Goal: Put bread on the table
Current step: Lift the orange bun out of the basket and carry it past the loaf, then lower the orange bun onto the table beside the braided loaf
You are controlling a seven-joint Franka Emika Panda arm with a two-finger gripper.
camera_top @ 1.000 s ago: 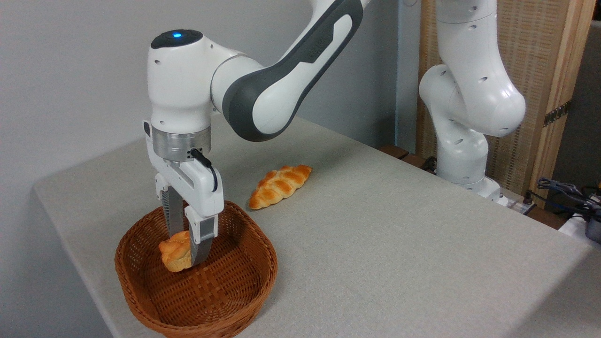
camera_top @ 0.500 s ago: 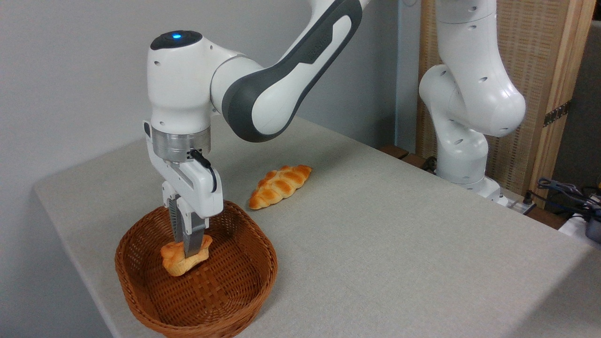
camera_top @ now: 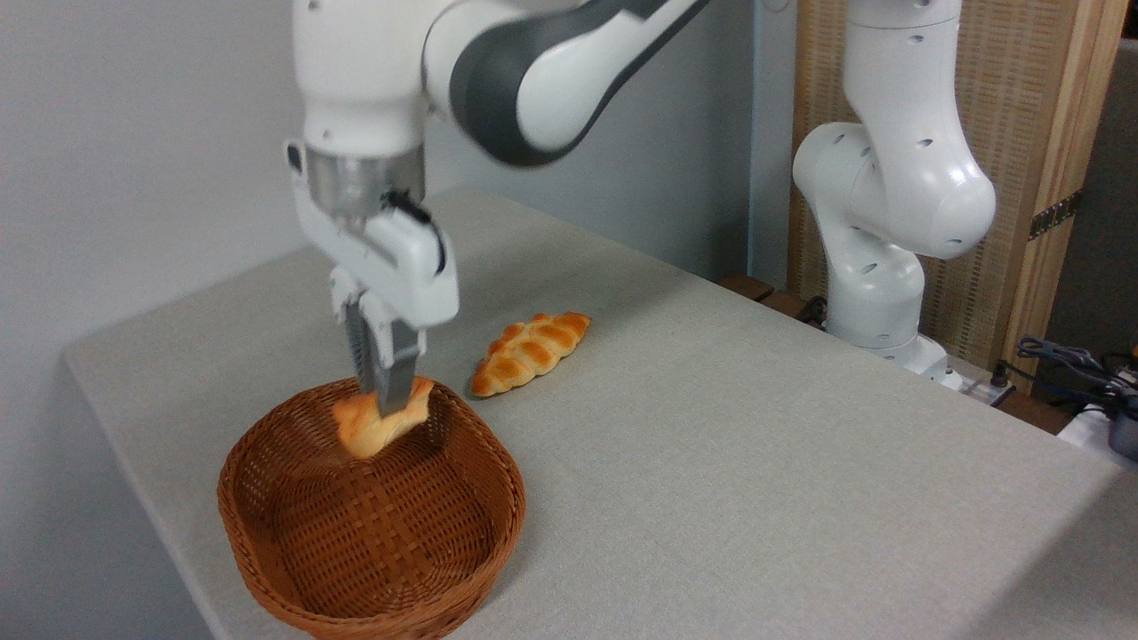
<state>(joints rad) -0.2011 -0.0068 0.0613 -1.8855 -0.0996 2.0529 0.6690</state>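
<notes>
Plain grey wall behind, a slatted wooden screen at the right; work surface is the table (camera_top: 756, 462), covered in light grey-beige cloth. From my remote seat I read the fingers (camera_top: 396, 373) as drawn nearly together, pinching the bread (camera_top: 380, 421) through its top, with only a narrow gap between the two pads where the bun's folded crown sits. The gripper (camera_top: 384, 404) points straight down and holds the bun in the air, clear of the weave of the wicker basket (camera_top: 373, 533), about level with the far rim and apparently over the basket's back portion. The bun hangs tilted, one end lower toward the left. It is small, round, orange-golden on top with a knotted, folded surface, paler underneath; it looks soft, and the grip appears to dent it slightly, though motion blur on the wrist keeps me from being sure. Progress, as I judge it: pick done and lift under way; carry over the rim and set-down on the cloth both remain. The basket looks empty otherwise. A braided loaf (camera_top: 531, 352) lies on the table just beyond the basket, to its right; the open cloth to the right of the basket and in front of that loaf looks like the obvious free spot. Nothing released yet.
</notes>
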